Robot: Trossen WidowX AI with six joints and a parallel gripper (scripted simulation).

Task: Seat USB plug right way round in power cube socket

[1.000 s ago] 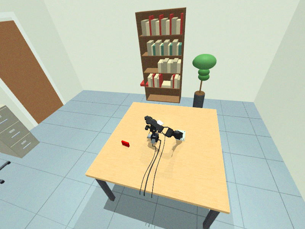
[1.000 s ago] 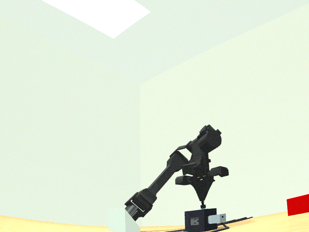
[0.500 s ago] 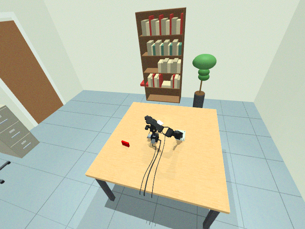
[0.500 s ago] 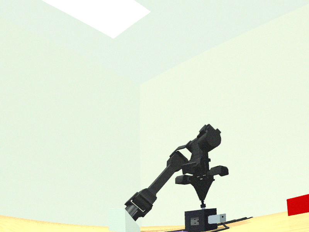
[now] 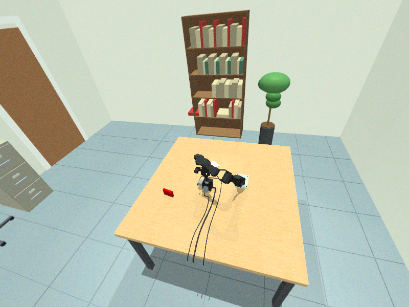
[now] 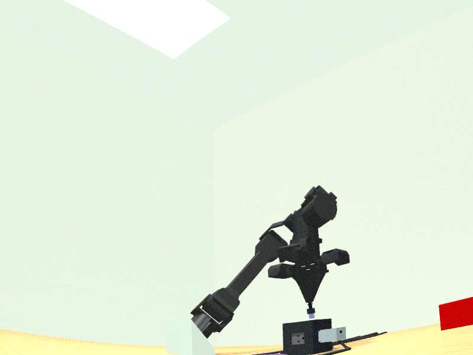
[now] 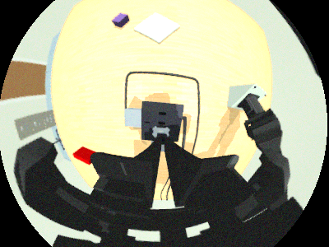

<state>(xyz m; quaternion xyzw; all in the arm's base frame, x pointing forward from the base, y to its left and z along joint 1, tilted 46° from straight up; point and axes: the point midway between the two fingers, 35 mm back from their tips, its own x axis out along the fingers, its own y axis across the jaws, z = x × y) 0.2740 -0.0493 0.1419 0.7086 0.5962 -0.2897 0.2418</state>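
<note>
The black power cube (image 6: 301, 336) (image 7: 173, 117) (image 5: 208, 184) stands on the table. My gripper (image 6: 310, 303) (image 7: 162, 140) points straight down over it and is shut on the USB plug (image 6: 310, 310). The fingers grip the plug's thin top stem. Below its black body, a short length of silver metal shows above the cube's top in the exterior view. I cannot tell whether the metal's end is inside the socket or just above it. The fingertips mostly hide the plug in the wrist view, where a pale metallic shape shows beside them. Which way round the plug faces is not clear.
A pale adapter (image 6: 331, 334) (image 7: 132, 118) sticks out of the cube's side. Dark cables (image 5: 206, 218) (image 7: 198, 107) run around the cube. A red block (image 5: 167, 192) (image 6: 456, 313) (image 7: 84, 155), a purple block (image 7: 121, 20) and a white square (image 7: 157, 28) (image 5: 214, 163) lie farther off.
</note>
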